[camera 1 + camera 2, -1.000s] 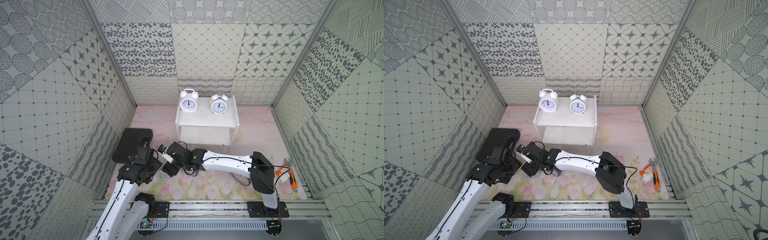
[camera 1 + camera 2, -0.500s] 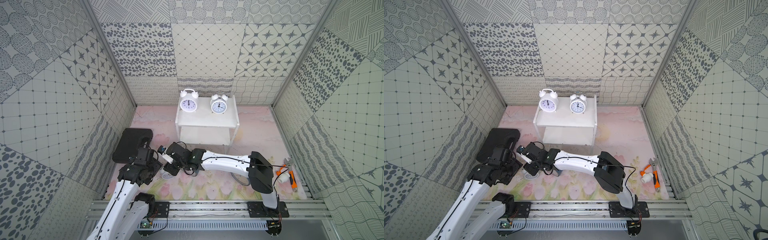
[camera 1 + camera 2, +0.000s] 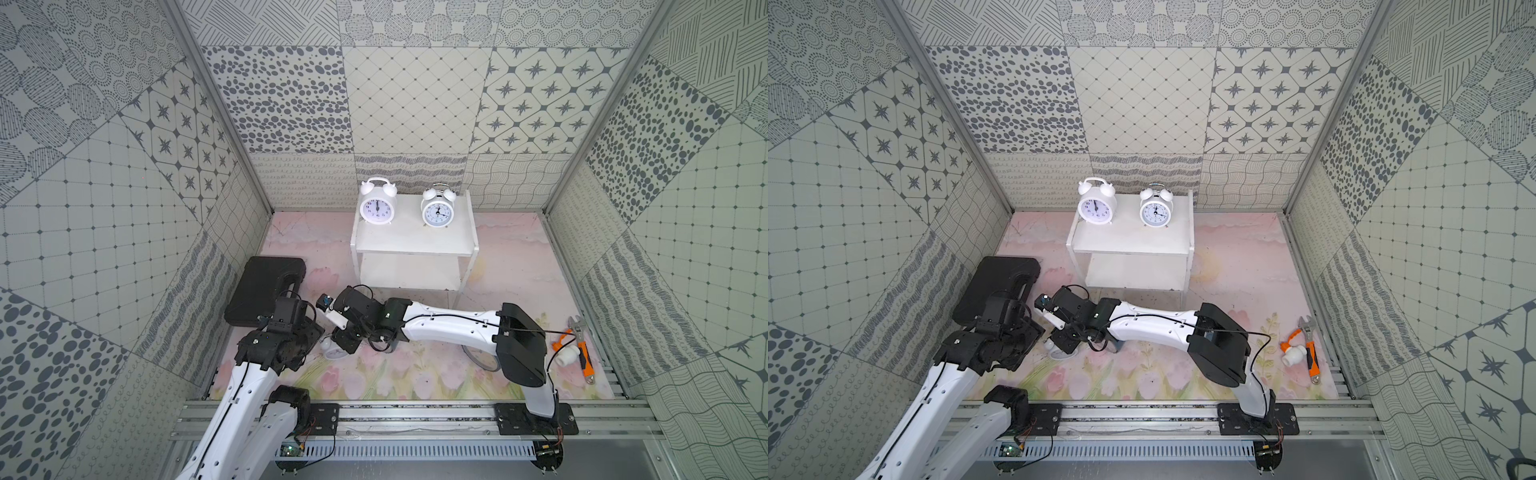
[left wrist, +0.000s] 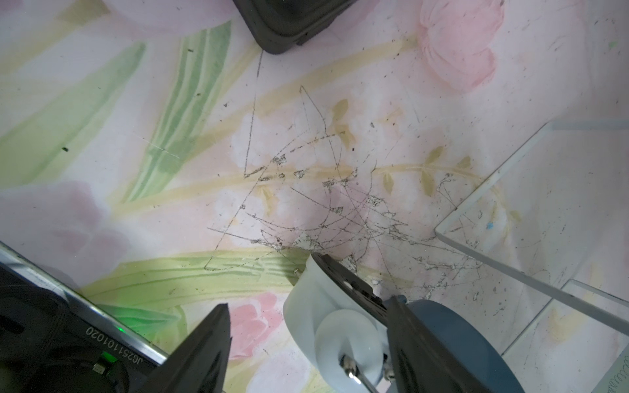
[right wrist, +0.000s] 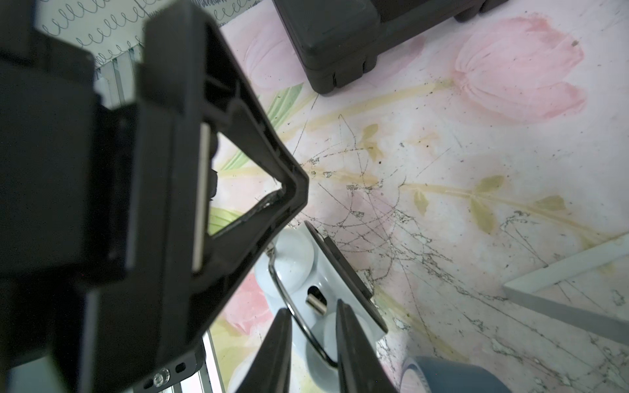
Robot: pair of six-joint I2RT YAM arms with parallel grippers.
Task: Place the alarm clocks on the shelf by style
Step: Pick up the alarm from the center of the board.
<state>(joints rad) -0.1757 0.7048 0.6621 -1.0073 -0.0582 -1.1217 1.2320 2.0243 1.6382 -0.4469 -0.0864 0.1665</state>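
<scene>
Two white twin-bell alarm clocks (image 3: 377,208) (image 3: 437,212) stand on the top tier of the white shelf (image 3: 415,243). A third white clock (image 3: 332,352) (image 5: 296,258) lies on the floor mat between both grippers. My right gripper (image 5: 313,308) (image 3: 345,340) straddles its thin wire handle, jaws narrow with a gap still showing. My left gripper (image 4: 306,303) stands wide open around the same clock (image 4: 316,296), whose bell is close to one finger. A blue-cased clock (image 4: 476,340) (image 5: 442,374) lies just beyond it, mostly hidden under the right arm in both top views.
A black plastic case (image 3: 266,286) lies at the left wall, close behind the left arm. An orange-handled wrench (image 3: 582,353) and a white fitting (image 3: 567,353) lie at the right front. The shelf's lower frame (image 4: 493,258) is near both grippers.
The right gripper's jaws have narrowed from wide open to a small gap around the clock's handle, and its wrist has barely moved. The left arm has stayed put.
</scene>
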